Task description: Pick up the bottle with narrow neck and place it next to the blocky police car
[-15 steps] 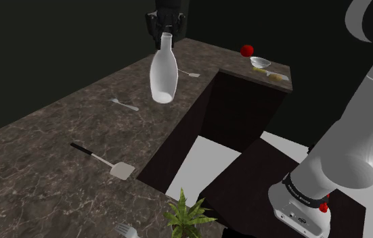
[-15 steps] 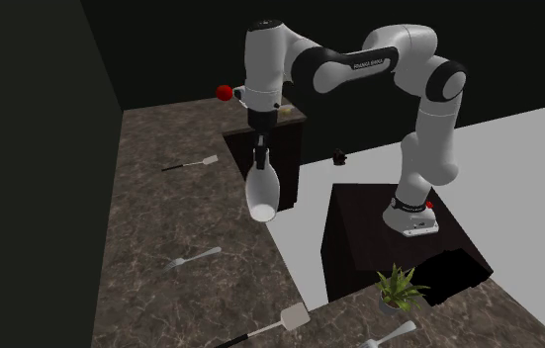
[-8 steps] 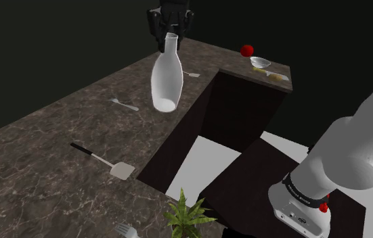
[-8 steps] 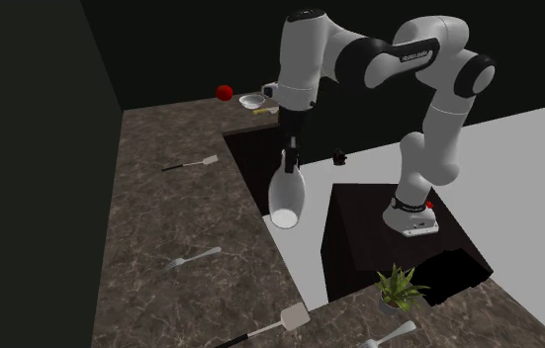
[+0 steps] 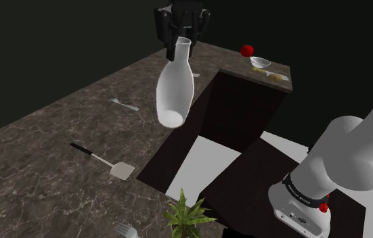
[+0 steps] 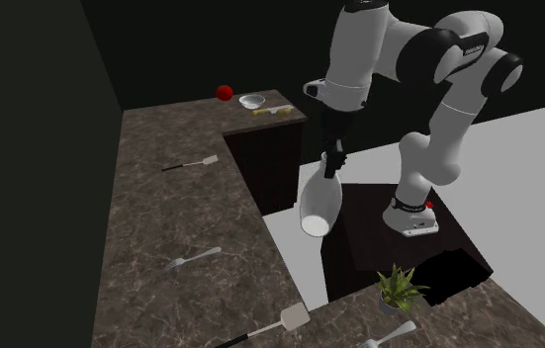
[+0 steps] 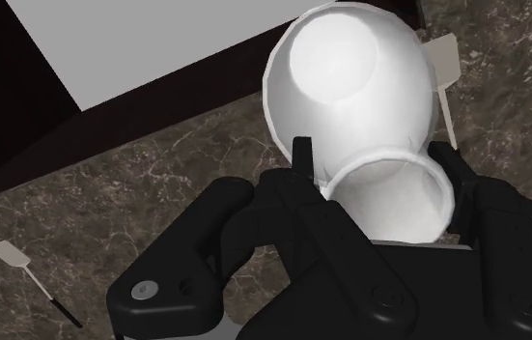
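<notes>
Off the bench (image 5: 56, 135) edge now, I am swinging the white bottle (image 5: 176, 91), pincer (image 5: 182, 40) clamped on its narrow neck, out over the pale floor (image 5: 208, 159), so placement is still coming.

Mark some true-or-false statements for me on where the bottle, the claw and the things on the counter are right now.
1. The claw is shut on the white bottle at its neck. True.
2. The bottle stands on the marbled counter. False: it hangs in the air, base downward and tilted, touching no surface.
3. A red round thing lies near the white bowl. True.
4. The spatula nearest the potted plant lies in the bowl. False: it lies flat on the counter, far from the bowl.
</notes>
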`<action>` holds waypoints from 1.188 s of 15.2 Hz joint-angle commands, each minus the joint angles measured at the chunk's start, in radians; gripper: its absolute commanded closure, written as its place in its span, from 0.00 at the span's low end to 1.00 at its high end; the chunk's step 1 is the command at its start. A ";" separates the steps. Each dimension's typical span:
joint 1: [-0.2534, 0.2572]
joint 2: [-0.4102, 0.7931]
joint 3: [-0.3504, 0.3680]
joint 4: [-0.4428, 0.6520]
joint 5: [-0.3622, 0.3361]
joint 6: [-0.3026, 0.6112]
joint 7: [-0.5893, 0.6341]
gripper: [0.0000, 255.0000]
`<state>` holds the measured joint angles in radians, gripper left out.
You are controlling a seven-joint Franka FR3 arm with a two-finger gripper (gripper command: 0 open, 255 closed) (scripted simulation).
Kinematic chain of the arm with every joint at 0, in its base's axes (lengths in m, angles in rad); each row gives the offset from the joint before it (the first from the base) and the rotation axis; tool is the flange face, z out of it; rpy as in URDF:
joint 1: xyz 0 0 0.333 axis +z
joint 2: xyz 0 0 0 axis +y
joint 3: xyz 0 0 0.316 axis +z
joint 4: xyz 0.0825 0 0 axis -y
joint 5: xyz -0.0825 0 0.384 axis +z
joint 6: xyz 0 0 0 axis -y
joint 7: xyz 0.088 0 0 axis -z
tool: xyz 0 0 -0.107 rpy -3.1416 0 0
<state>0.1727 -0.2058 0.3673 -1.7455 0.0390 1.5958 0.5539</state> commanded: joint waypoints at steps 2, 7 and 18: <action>0.023 -0.044 0.028 -0.011 0.020 -0.030 0.050 1.00; 0.063 -0.113 0.079 -0.023 0.057 -0.079 0.138 1.00; 0.138 -0.175 0.229 0.057 0.127 -0.196 0.373 1.00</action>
<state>0.3036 -0.3771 0.5809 -1.7010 0.1590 1.4131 0.9013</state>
